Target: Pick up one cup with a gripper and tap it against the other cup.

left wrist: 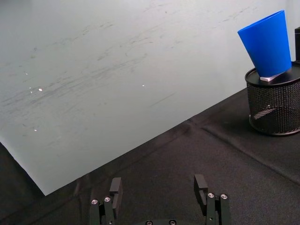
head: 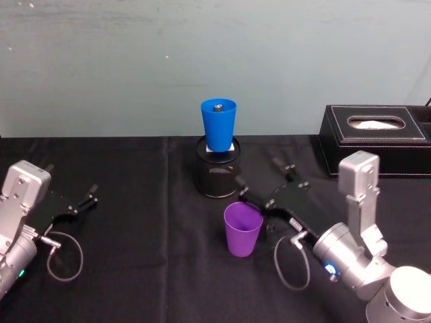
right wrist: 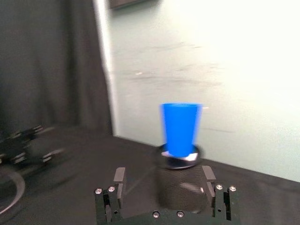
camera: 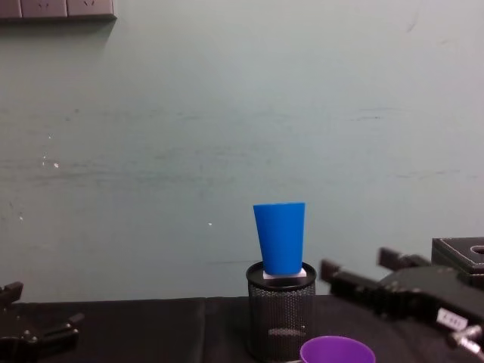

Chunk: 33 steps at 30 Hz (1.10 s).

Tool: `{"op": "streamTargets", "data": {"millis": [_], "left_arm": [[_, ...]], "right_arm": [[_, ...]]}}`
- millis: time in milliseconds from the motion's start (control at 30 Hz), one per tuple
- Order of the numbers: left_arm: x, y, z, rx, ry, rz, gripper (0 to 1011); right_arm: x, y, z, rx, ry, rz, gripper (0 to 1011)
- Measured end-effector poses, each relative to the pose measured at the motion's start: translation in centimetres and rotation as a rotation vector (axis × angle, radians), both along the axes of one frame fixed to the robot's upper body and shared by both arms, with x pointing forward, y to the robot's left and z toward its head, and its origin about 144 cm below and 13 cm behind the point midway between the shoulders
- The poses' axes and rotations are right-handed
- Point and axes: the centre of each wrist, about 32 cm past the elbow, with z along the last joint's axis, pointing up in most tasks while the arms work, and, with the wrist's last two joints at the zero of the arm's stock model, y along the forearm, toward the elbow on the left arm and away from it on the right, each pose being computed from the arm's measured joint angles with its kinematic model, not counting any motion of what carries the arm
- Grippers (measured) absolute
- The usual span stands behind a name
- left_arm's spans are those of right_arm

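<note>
The purple cup stands upright on the black-draped counter, just in front of the black mesh pen holder. The blue cup sits upright on top of that holder. The right tool hovers just beside the purple cup, fingers spread and empty. The left tool hovers at the counter's left edge, fingers apart. A black tissue box sits back right.

Two tapered plastic tumblers: one bright blue, one purple. One black wire-mesh pen holder. One black leather-look tissue box. Two black grippers: left, right.
</note>
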Motion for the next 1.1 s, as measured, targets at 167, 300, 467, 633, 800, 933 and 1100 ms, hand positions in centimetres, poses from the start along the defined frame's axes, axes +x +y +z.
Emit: {"op": "streamTargets", "data": {"millis": [167,300,467,633,800,933,1100], "left_arm": [[0.0,0.0,0.0,0.000,0.000,0.000,1000],[0.0,0.0,0.0,0.000,0.000,0.000,1000],[0.0,0.0,0.0,0.000,0.000,0.000,1000],[0.0,0.0,0.0,0.000,0.000,0.000,1000],[0.0,0.0,0.0,0.000,0.000,0.000,1000],[0.0,0.0,0.0,0.000,0.000,0.000,1000],[0.0,0.0,0.0,0.000,0.000,0.000,1000]], "right_arm": [[0.1,0.0,0.2,0.012,0.021,-0.167,1003],[0.3,0.1,-0.7,0.020,0.054,-0.334,1003],[0.6,0.1,-1.4,0.019,0.070,-0.434,1002],[0.8,0.2,-1.9,0.014,0.079,-0.473,1002],[0.9,0.1,-2.2,0.010,0.083,-0.476,1002],[0.8,0.0,-2.3,0.008,0.083,-0.471,1003],[0.8,0.0,-2.3,0.008,0.083,-0.471,1002]]}}
